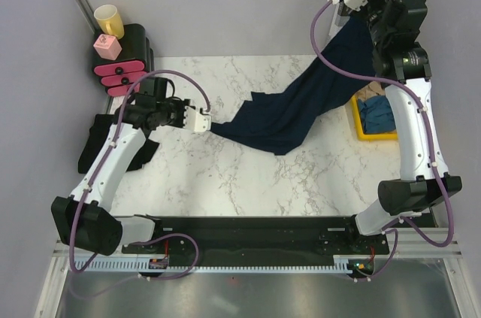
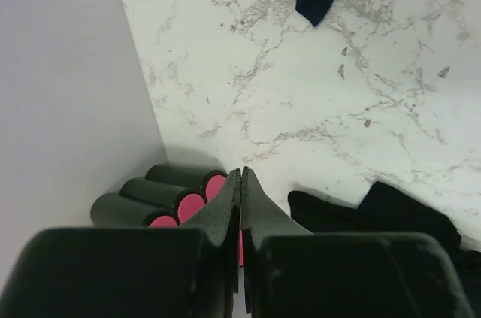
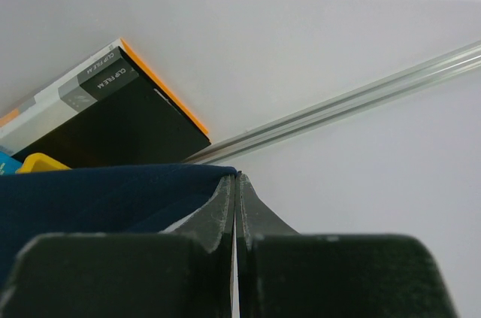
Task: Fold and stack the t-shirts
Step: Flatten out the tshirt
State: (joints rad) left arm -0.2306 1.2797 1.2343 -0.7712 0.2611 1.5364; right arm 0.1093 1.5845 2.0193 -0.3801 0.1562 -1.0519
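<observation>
Two shut pincers: right pincer (image 3: 237,177) pinches the navy t-shirt (image 1: 293,111) aloft, left pincer (image 2: 240,175) holds nothing, so the one-sided hold may slip

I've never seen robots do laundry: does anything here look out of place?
The large dark navy cloth t-shirt hangs slanted from the right end effector, held high, its lower corner trailing on the white marble table, bunched instead of spread flat.
</observation>
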